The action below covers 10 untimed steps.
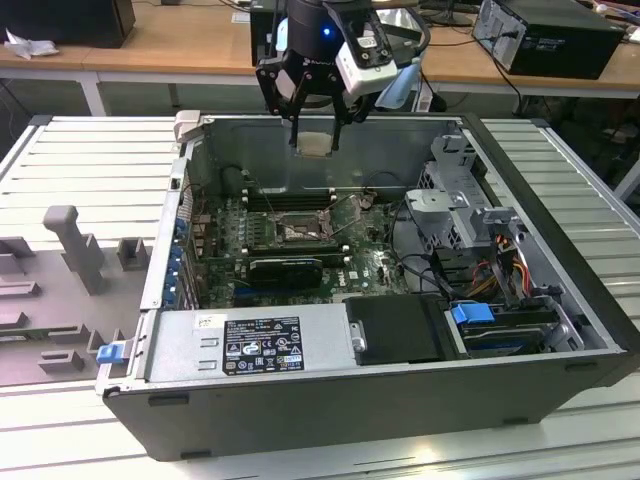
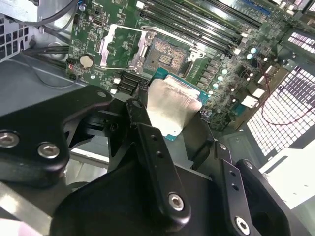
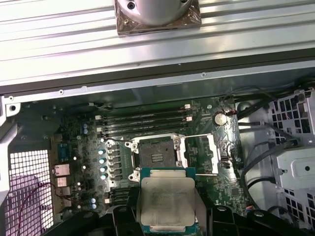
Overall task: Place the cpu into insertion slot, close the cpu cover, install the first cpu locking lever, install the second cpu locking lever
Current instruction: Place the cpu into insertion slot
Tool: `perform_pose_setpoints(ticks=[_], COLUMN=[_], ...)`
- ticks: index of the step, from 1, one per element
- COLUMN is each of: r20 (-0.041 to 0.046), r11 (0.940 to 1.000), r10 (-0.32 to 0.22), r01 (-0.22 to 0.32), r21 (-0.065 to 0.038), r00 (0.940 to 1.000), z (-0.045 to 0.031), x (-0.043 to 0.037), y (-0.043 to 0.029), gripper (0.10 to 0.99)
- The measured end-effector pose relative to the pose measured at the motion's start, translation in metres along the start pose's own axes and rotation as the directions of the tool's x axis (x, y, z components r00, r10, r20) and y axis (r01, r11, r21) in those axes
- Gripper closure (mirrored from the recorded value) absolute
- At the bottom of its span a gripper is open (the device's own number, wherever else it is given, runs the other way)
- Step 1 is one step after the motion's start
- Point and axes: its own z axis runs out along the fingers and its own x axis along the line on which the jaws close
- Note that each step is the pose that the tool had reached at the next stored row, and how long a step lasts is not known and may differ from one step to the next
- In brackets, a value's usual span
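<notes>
My gripper hangs above the open computer case, shut on the cpu. The cpu is a flat square chip with a pale silvery top, held by two opposite edges between the black fingers. In both wrist views the cpu is well above the green board, a little off to one side of the insertion slot. The slot lies bare and dark with a silvery rim. The cpu cover stands swung open beside the slot.
Long memory slots run along one side of the socket. A black box, a labelled silver power supply, a drive cage and loose cables crowd the case. Grey fixtures stand on the table at the exterior view's left.
</notes>
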Motion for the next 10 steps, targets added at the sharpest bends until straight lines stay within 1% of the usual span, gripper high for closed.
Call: perform_pose_setpoints(ticks=[10], r20=[0.0034], r11=[0.9994], r10=[0.036], r01=[-0.036], r21=[-0.001], r00=[0.9994], z=[0.0000], x=[0.0000], y=[0.0000], gripper=[0.557])
